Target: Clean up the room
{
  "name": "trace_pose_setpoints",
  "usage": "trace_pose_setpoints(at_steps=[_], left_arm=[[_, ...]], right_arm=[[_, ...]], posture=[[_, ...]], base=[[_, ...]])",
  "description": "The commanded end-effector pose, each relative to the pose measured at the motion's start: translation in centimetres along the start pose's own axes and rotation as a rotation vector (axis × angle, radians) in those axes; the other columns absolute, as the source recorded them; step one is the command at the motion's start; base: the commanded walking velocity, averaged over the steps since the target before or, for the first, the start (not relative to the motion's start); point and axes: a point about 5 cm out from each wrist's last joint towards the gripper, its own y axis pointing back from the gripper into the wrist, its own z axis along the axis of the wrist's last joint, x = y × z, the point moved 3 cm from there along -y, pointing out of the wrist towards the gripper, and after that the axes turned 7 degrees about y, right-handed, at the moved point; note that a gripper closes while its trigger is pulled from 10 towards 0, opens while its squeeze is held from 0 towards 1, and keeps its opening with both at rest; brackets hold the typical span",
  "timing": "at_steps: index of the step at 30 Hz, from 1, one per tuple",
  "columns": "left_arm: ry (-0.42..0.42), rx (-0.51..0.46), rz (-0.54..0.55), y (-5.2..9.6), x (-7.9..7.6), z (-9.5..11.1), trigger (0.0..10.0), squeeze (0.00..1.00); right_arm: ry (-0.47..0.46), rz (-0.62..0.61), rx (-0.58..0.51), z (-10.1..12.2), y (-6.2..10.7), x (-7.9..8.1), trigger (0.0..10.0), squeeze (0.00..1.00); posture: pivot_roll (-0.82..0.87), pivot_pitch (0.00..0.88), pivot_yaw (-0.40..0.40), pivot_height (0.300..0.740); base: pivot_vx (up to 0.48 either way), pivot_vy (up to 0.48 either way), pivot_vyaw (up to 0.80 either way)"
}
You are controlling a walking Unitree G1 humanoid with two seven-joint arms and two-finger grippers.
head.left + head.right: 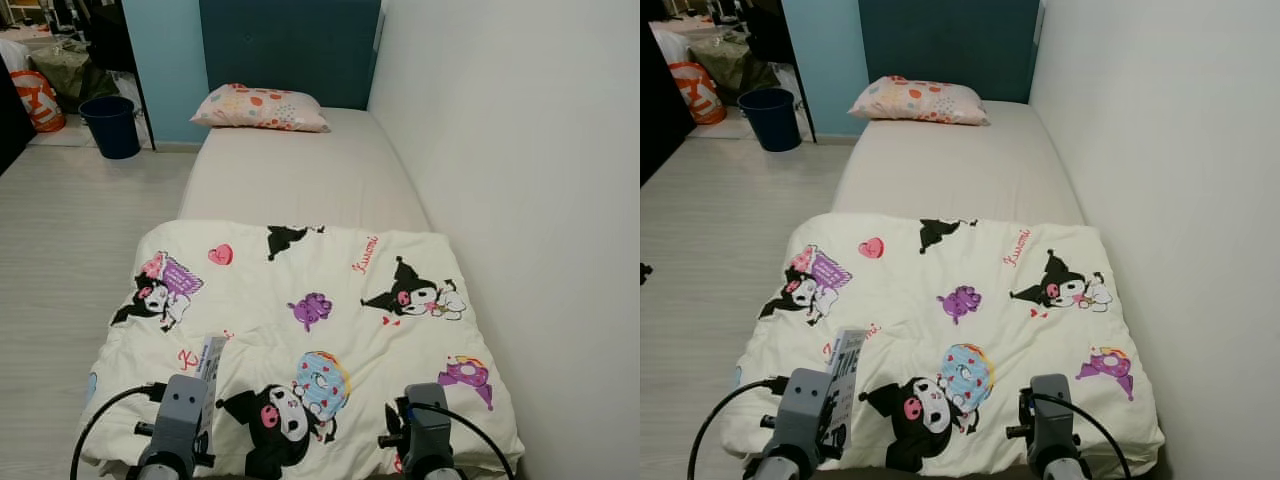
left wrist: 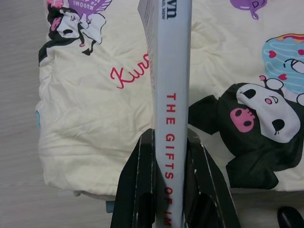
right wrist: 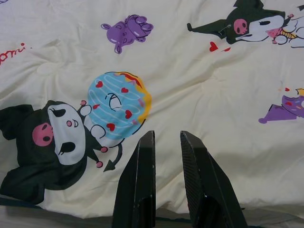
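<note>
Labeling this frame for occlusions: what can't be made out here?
- Book title, left wrist view: the left gripper and the frame edge cut the spine text off after "THE GIFTS OF IM".
- Book cover, eye views: seen edge-on behind the wrist, print too small to read.
- Bin contents: its own rim hides the inside.
- Clutter beyond the bin: cropped by the frame edge, too small to identify.
- Bed under the duvet: covered.

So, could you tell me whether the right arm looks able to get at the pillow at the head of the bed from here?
Probably not. The right gripper hangs empty over the near end of the blanket, while the pillow lies at the far end, beyond bare mattress. Nothing blocks it; it just looks too far.
</note>
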Motion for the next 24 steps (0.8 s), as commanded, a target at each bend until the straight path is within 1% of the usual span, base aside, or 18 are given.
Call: trace_pose_setpoints(at_steps=[1,10,24], left_arm=[[0.008,-0.006,-0.006,0.25,-0.31,-0.06,10.0,0.00],[0.015,-0.003,-0.003,0.38,-0.23,-0.16,10.0,0.00],[0.015,-0.002,-0.003,0.35,-0.31,-0.12,10.0,0.00]], right_arm=[[-0.013,-0.003,0.020,-0.50,0.26,-0.08,10.0,0.00],[-0.019,-0.005,0.026,-0.59,0.29,-0.28,10.0,0.00],[0.003,-0.003,0.031,-0.64,0.25,-0.26,10.0,0.00]], posture=[[0.01,0.171,-0.064,0.728],[0.00,0.166,-0.066,0.728],[0.00,0.166,-0.066,0.728]], base=[[0.000,0.000,0.00],[0.000,0.000,0.00],[0.000,0.000,0.00]])
